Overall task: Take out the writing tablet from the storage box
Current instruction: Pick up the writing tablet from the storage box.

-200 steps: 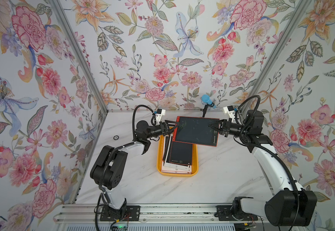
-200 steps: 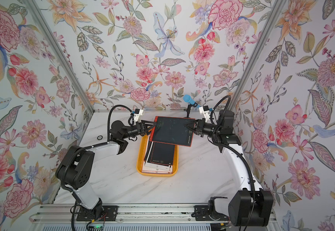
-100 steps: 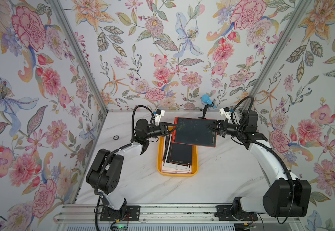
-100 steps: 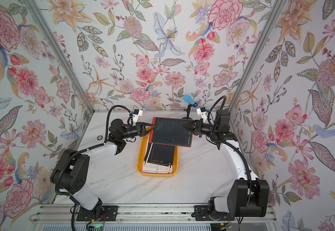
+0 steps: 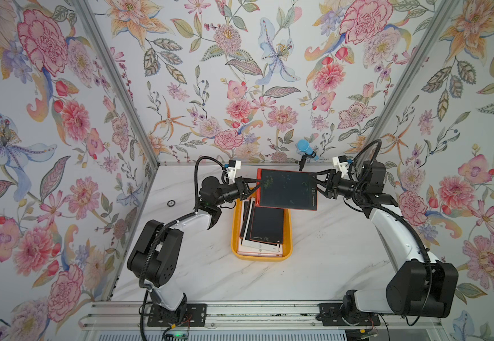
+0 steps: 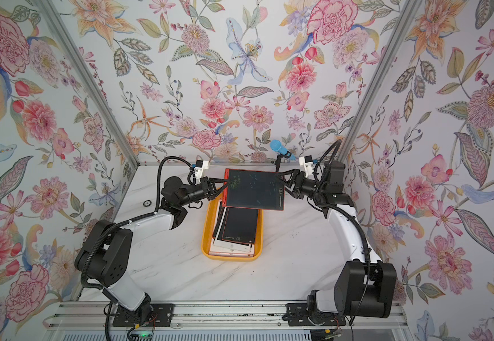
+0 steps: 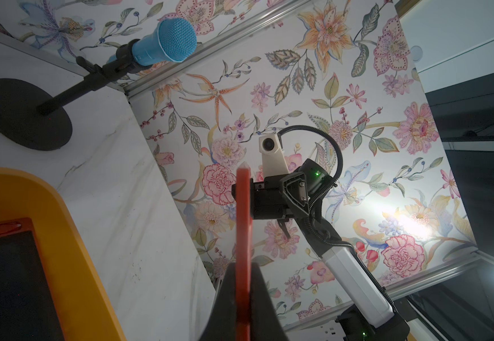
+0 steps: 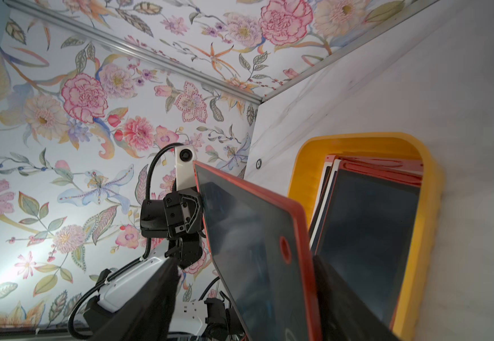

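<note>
We're looking at the left gripper clamping tight on the red left edge of the writing tablet, which is hanging face up over the far end of the storage box, clear of its rim. At the tablet's right edge, the right gripper is sitting with its jaws spread apart. Bare tabletop is lying open on both sides of the box.
</note>
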### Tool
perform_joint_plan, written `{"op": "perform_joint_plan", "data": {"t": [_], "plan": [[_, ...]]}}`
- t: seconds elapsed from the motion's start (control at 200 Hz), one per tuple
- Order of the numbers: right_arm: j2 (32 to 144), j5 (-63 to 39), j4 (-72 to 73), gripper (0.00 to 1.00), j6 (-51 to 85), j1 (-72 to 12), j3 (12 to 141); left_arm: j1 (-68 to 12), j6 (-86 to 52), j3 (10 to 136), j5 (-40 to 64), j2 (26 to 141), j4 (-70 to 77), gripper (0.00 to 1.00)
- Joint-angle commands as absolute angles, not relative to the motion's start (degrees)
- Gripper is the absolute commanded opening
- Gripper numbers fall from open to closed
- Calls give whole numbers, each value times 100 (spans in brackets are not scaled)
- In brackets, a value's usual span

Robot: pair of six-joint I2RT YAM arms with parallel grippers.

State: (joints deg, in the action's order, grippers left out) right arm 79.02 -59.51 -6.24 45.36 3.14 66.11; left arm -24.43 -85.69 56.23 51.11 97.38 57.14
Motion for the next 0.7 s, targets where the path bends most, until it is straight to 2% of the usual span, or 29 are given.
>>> {"op": "perform_joint_plan", "data": {"t": [0.0,0.14,0.265,0.48,0.696], "plan": [[7517,-5423,-566,72,4540,725,6620,-2572,-8836,5708,4549,9598,5992,0],[7124,-4601,-1006,72,4246,1254,6661,-2866,-8718,5913,4084,9637,5583,0],[6971,-3771,-1945,72,3489,1332,7239,-3304,-8631,6207,3547,9847,5194,0],[6706,-2328,-2983,72,2653,937,7968,-4079,-8559,6828,2864,10322,4560,0],[6417,-1594,-3074,76,2337,504,8375,-4609,-8562,7266,2441,10851,4221,0]]}}
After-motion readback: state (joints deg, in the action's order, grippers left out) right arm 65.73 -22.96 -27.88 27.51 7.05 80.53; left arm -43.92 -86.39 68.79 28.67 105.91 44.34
